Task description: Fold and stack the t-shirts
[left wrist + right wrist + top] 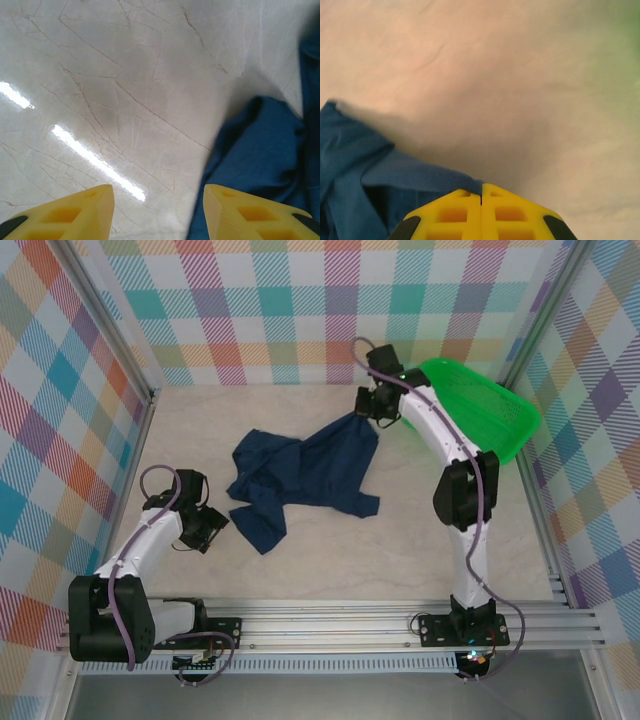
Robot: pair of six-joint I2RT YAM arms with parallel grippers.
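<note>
Here the crumpled dark navy blue cloth t-shirt (300, 475) lies on the pale marbled table (440, 560), one corner pinched between the right gripper (481, 189) jaws. The left gripper (157, 195) jaws stand spread over bare table, cloth just beside one finger.

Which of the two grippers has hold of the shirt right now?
The right gripper: it is shut on an edge of the blue t-shirt, near the green basket. The left gripper stands open beside the cloth, gripping nothing.
</note>
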